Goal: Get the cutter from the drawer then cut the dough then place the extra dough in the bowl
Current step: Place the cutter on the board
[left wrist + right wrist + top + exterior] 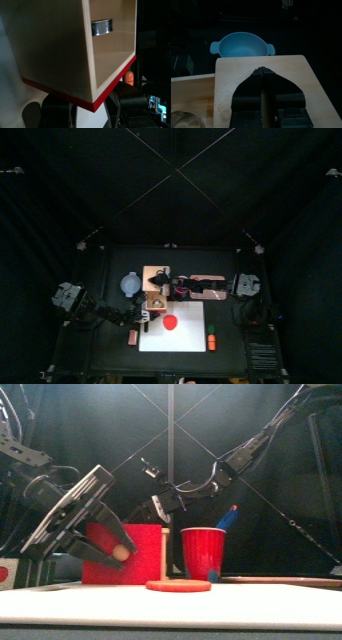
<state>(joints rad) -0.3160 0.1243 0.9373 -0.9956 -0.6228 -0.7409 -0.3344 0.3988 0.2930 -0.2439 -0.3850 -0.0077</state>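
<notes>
A: Where's the cutter?
B: At the open drawer's far end. The drawer runs toward 6 o'clock from the wooden box; the left gripper clamps its red front.
A: And the bowl?
B: Empty, at the box's 9 o'clock. The right gripper is closed, pressing on the box top.

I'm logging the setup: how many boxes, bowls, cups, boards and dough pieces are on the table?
Pale wooden box with red drawer front: 1
Blue-grey bowl with two handles: 1
Red cup: 1
White cutting board: 1
Pinkish-brown board: 1
Flat red dough disc: 1
Total: 6
</notes>
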